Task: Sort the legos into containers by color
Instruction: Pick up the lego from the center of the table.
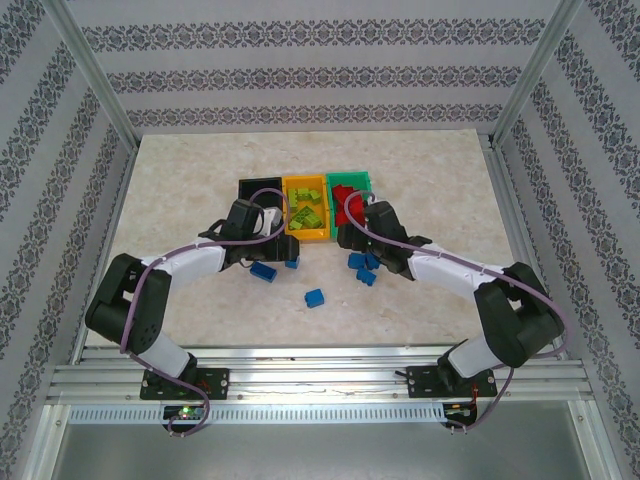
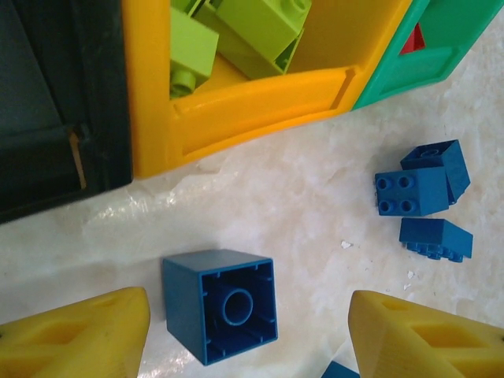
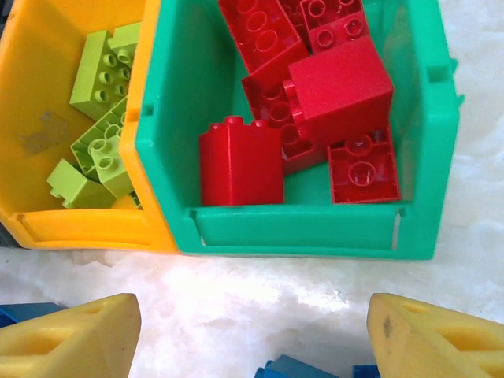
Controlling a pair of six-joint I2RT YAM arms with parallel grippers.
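In the left wrist view, the left gripper [image 2: 248, 307] is hanging open over the table [image 2: 276, 197]. Its yellow fingers [image 2: 79, 335] are standing apart on either side of a blue brick [image 2: 220, 303] without touching it. That brick is lying just in front of the orange-yellow bin [image 2: 244, 106], with its hollow underside facing the camera. The black bin [image 2: 55, 118] is sitting against that bin's left side and the green bin [image 2: 409, 75] against its right. Lime green bricks [image 2: 260, 27] are lying inside the orange-yellow bin. Three more blue bricks [image 2: 413, 193] are huddling together on the table in front of the green bin.

In the right wrist view, the right gripper [image 3: 253, 319] is hanging open too, with bare table between its fingers, just in front of the green bin. Red bricks [image 3: 339, 90] are lying piled inside that bin, one of them standing upright against its front wall.

In the top view, the three bins are standing in a touching row midway between the table's left and right edges, somewhat nearer its far edge. Both grippers are hovering at the row's near side. The blue bricks are lying loose there, and a lone blue brick [image 1: 314, 297] is lying closest to the near edge.
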